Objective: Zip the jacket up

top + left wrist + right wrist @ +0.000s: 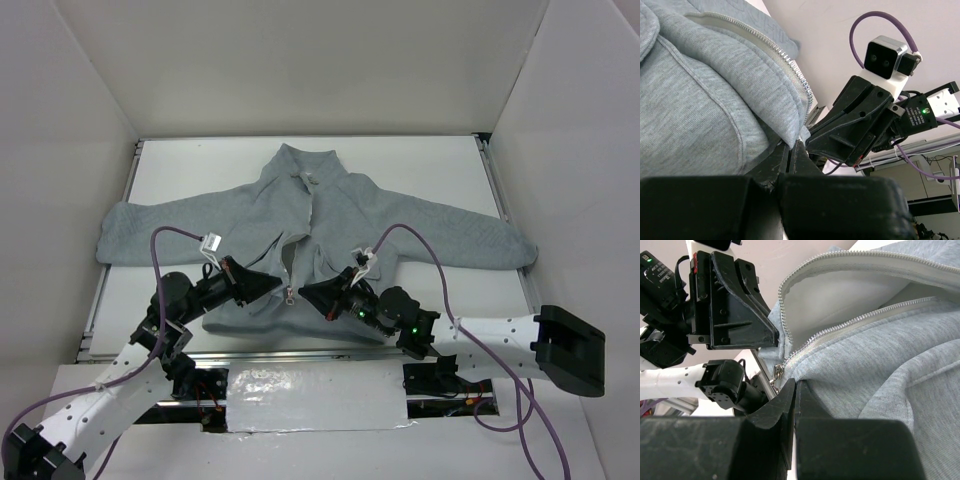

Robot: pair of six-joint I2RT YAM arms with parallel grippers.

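The light-grey fleece jacket (330,215) lies flat, collar far, hem toward the arms. Its pale zipper (300,235) gapes open up the front, and the metal pull (290,295) sits low at the hem. My left gripper (278,288) is shut, pinching the hem edge left of the zipper (792,142). My right gripper (304,293) is shut on hem fabric just right of the pull (795,385). The pull (776,374) hangs beside my right fingertips. The zipper teeth (790,67) run up from the pinch in the left wrist view. The two grippers nearly touch.
White walls enclose the white table (440,165) on three sides. A metal rail (300,350) runs along the near edge below the hem. Purple cables (420,245) loop above both wrists. The sleeves (130,235) spread to both sides.
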